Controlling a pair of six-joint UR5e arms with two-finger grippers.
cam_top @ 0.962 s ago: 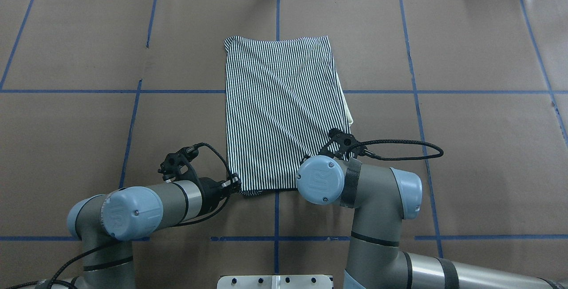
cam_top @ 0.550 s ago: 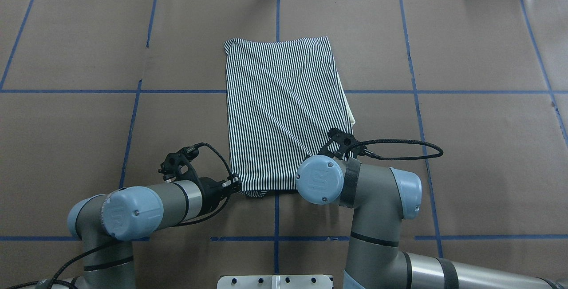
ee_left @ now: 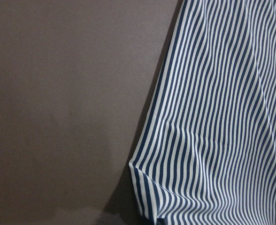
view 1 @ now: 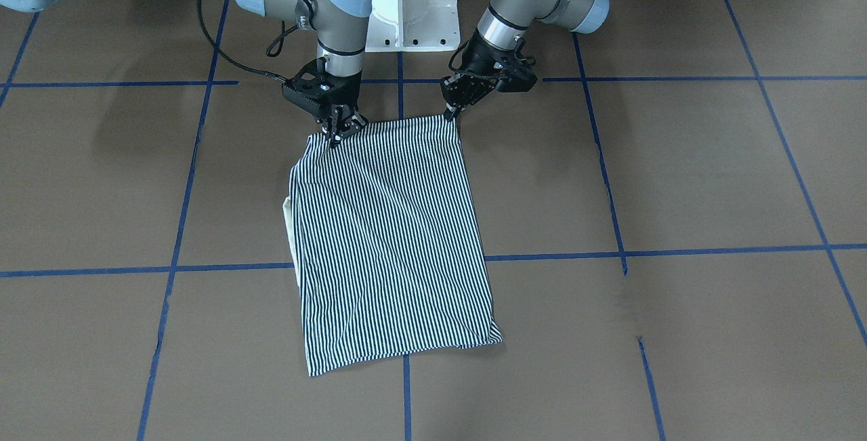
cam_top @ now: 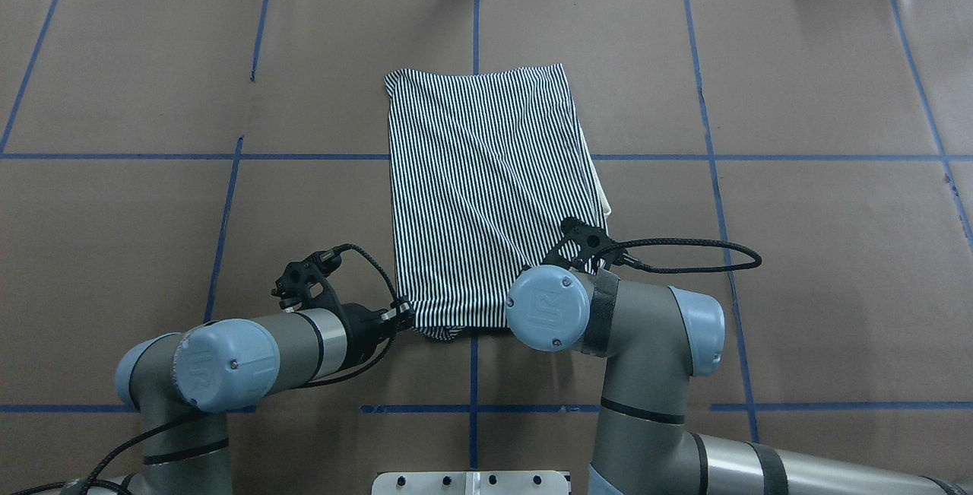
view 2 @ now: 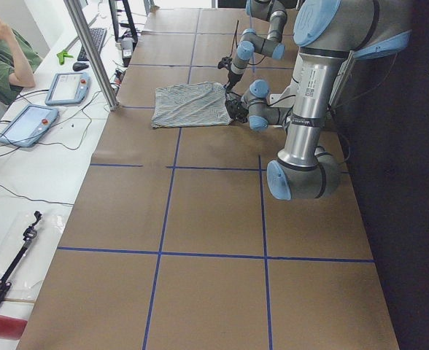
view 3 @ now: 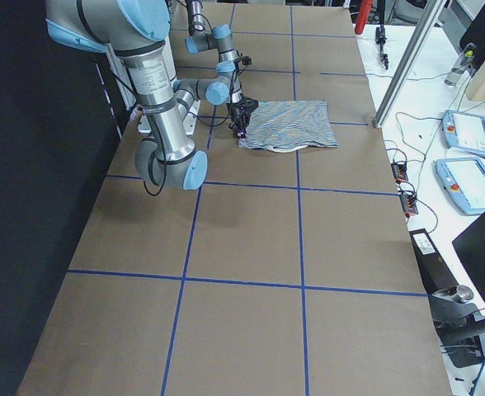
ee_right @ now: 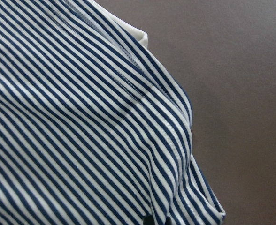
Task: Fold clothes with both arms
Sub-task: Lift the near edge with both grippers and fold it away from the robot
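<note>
Now left claw, right claw on shirt

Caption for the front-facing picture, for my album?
Left gripper and right gripper pinch the robot-side corners of the striped shirt.

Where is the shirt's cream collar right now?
In the front-facing view the cream collar peeks from under the left edge of the striped shirt, on the robot's right side, below the right claw in that view.
</note>
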